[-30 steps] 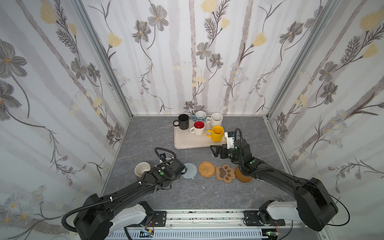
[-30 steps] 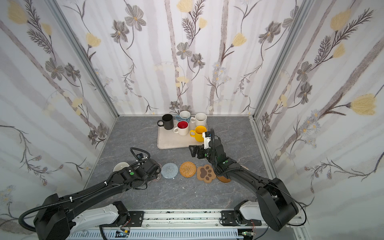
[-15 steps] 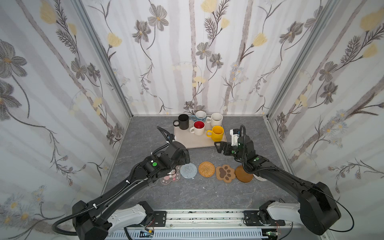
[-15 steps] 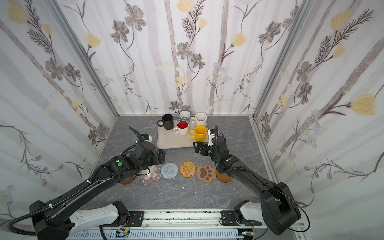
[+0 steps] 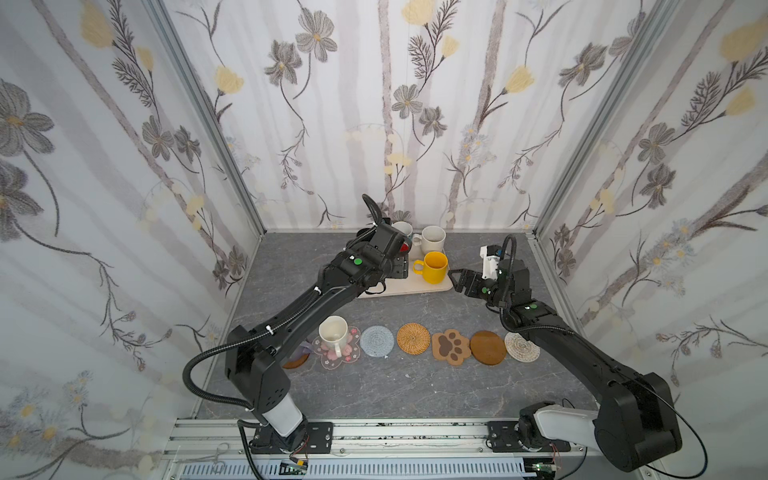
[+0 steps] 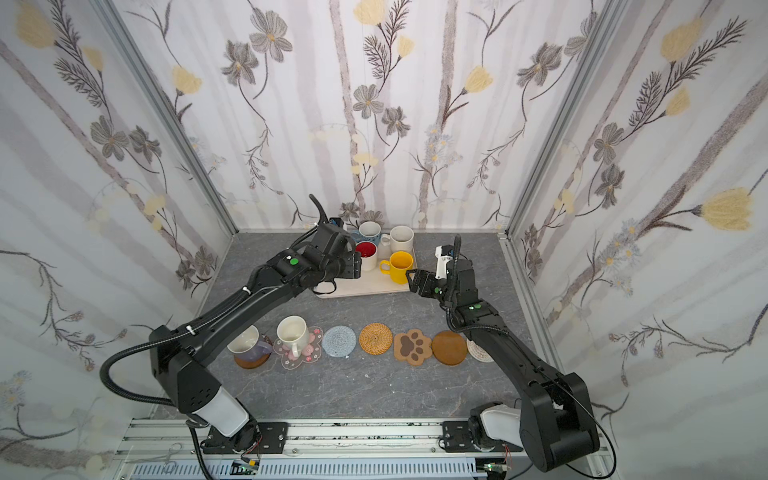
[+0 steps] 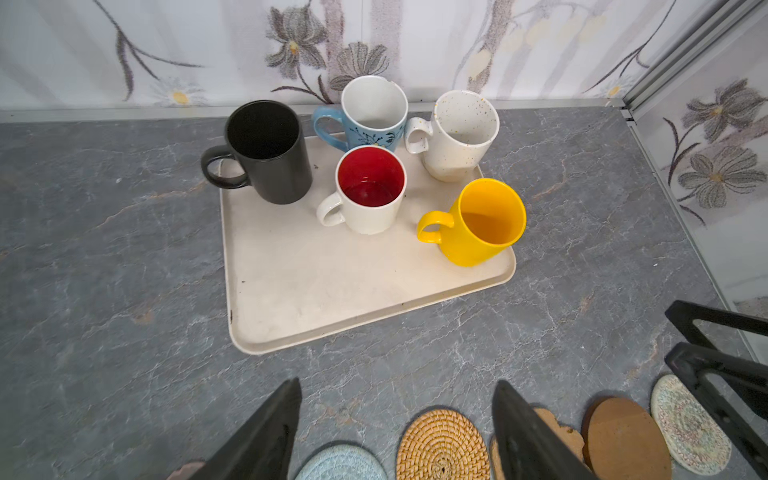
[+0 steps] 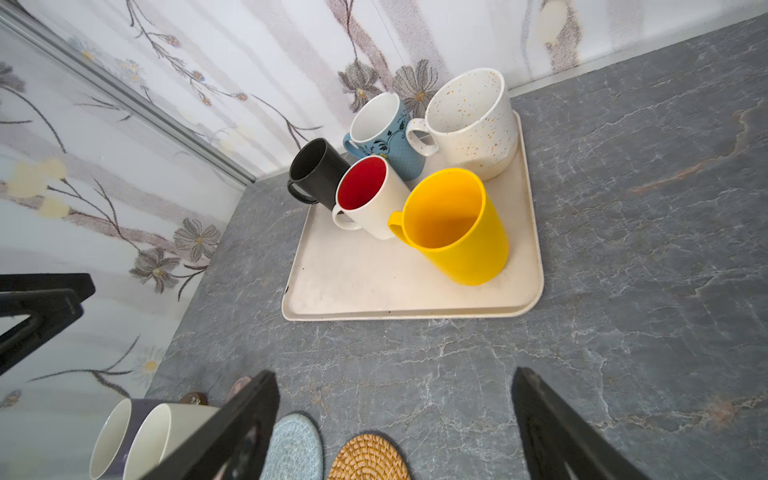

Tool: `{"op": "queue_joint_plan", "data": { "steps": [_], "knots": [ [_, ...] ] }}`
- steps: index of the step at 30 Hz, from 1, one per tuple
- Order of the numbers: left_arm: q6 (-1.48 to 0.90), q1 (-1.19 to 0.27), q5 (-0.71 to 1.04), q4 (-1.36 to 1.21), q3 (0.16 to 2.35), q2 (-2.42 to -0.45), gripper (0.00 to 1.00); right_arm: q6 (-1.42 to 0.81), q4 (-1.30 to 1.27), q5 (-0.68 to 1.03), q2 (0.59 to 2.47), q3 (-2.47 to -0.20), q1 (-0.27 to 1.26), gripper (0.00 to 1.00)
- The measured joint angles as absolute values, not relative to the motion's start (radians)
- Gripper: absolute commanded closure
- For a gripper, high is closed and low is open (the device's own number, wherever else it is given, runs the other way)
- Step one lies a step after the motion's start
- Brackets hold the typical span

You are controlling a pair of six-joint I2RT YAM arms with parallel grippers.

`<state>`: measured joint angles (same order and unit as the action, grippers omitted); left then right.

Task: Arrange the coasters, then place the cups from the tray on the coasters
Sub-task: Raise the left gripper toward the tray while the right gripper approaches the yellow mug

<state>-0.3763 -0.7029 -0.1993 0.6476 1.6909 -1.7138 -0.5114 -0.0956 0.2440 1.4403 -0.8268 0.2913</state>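
**Yellow cup (image 5: 434,268): nearest the right gripper, handle turned away**

The yellow cup stands upright on the near-right corner of the tray (image 5: 415,287), long axis vertical, handle pointing left. The right gripper (image 5: 457,280) sits just right of that corner, close to the cup but apart from it. Its jaws are spread and empty, with the tips aimed left at the cup's plain wall.

The left gripper (image 7: 397,382) hangs over the tray's left half, jaws likewise parted and holding nothing. It is nearer the black cup (image 7: 270,153), and the red-lined cup (image 7: 370,187) stands between it and the yellow cup.

Judgement: the yellow cup falls to the right arm. A grasp across the body looks open, since the handle lies on the side away from the jaws. Five coasters lie bare in the near row. The woven coaster (image 5: 521,347) at the row's right end is closest to this arm.
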Motion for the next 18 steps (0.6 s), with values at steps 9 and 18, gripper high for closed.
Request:
{"op": "queue_joint_plan", "data": {
  "steps": [9, 18],
  "knots": [
    [-0.332, -0.640, -0.093, 0.645, 2.060, -2.111, 0.68, -0.516, -0.130, 0.320, 1.583, -0.878, 0.217, 0.46],
    [-0.288, -0.570, -0.016, 0.647, 2.384, -2.430, 0.72, -0.550, -0.195, 0.387, 1.710, -0.903, 0.216, 0.44]
  ]
}}
